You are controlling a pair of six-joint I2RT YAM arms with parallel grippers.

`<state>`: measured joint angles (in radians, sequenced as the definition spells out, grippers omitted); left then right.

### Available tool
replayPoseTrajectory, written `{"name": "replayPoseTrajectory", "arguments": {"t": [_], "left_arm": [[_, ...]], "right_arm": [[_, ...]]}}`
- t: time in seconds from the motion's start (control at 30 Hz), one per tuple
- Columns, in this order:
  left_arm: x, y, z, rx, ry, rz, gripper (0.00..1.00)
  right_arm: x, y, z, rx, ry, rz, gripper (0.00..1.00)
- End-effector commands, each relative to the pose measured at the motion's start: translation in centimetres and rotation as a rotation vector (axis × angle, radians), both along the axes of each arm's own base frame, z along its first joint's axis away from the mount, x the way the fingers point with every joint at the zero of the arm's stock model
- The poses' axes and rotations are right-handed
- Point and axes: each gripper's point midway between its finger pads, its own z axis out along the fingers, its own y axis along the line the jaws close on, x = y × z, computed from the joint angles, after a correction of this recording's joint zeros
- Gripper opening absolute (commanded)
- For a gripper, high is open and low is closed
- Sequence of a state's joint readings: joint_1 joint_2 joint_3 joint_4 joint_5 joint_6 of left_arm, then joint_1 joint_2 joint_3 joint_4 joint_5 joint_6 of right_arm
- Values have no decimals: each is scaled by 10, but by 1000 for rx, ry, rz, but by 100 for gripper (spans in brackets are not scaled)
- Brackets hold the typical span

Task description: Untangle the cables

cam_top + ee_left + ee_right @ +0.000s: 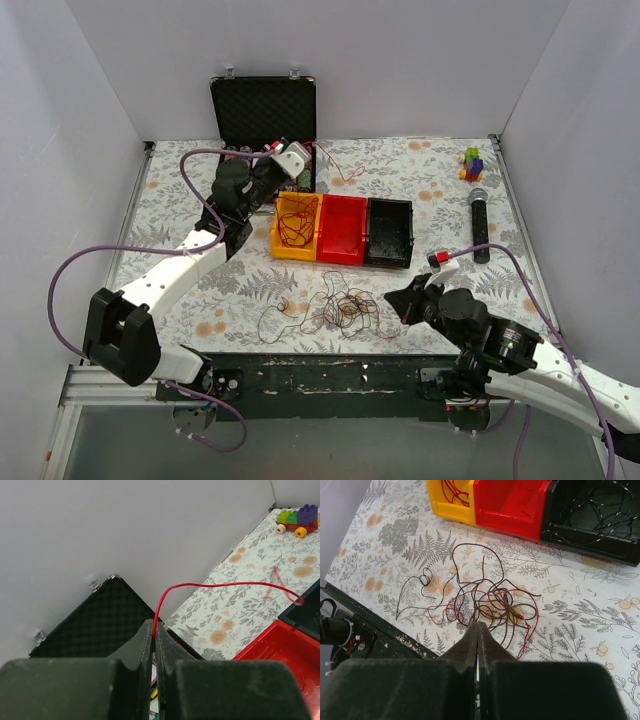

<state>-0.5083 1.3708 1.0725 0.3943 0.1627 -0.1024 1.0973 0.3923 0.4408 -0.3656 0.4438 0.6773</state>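
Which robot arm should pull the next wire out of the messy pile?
Right. The right pincer, shut, sits just at the loose nest of thin red and brown wires. The left pincer is far back by the open black case, busy pinching a thin red wire.

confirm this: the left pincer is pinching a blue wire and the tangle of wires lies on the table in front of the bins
Not quite. The left wrist view shows the left pincer pinching a red wire, not blue. The rest stands: the tangle of wires lies on the table in front of the bins.
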Motion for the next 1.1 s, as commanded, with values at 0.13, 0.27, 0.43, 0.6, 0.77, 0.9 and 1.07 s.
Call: {"name": "replayPoseTrajectory", "arguments": {"t": [0.13, 0.27, 0.43, 0.6, 0.77, 0.9, 1.07], "left_arm": [[-4, 4, -2, -13, 33, -6, 0], [-1, 19, -36, -25, 117, 76, 0], [4, 43, -62, -91, 224, 181, 0], [-1, 55, -84, -120, 304, 205, 0], [-4, 64, -108, -110, 371, 251, 0], [-8, 66, -120, -47, 362, 241, 0], [-13, 66, -139, 96, 322, 199, 0]], "right_arm": [[3, -3, 28, 61, -44, -24, 1], [3, -4, 28, 65, -45, -24, 1], [2, -7, 26, 65, -38, -35, 1], [1, -9, 24, 62, -34, -39, 1], [1, -10, 20, 61, -23, -41, 1], [0, -13, 19, 64, -20, -50, 1], [1, -15, 17, 62, -19, -60, 1]]}}
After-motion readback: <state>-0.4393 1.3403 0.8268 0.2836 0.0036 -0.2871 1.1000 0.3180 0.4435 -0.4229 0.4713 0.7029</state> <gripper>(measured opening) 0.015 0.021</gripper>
